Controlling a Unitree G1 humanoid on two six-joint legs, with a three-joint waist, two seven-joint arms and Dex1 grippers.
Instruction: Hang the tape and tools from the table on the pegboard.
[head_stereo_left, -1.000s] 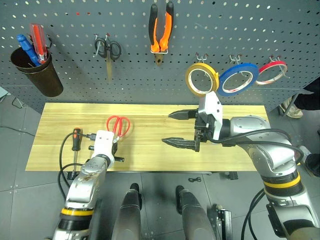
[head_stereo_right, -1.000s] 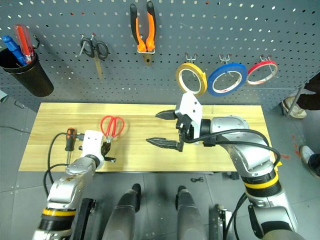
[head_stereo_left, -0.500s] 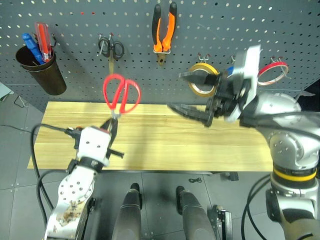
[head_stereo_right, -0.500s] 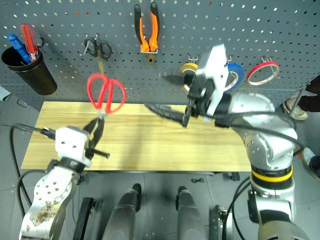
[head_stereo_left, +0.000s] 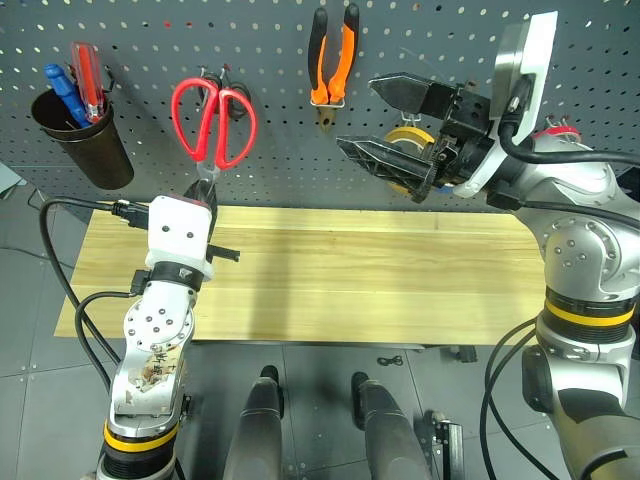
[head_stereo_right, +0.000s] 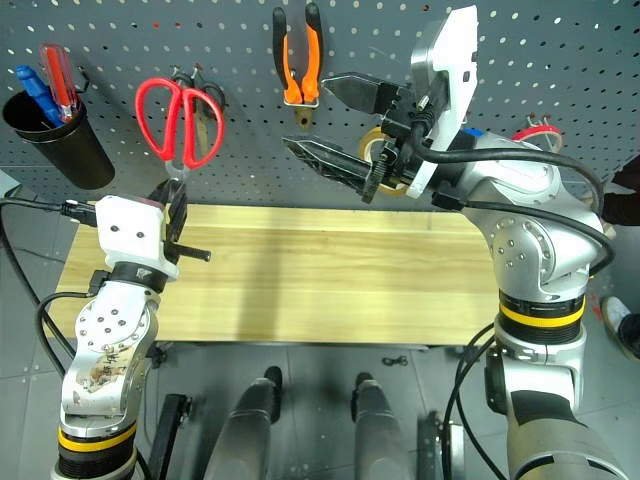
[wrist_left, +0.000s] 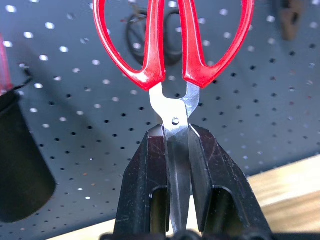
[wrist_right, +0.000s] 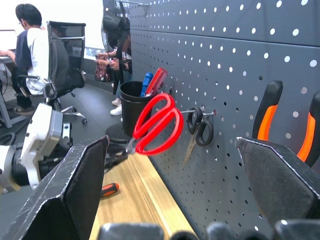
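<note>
The left gripper clamps the upright red scissors by the blades, handles at twelve o'clock before the pegboard, while the right gripper gapes empty.

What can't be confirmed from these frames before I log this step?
- Blue tape: head views, mostly behind the right gripper.
- Screwdriver: head views, hidden by the left arm; right wrist view, tip behind its own finger.
- Red scissors: whether the handles touch a hook is unclear.
</note>
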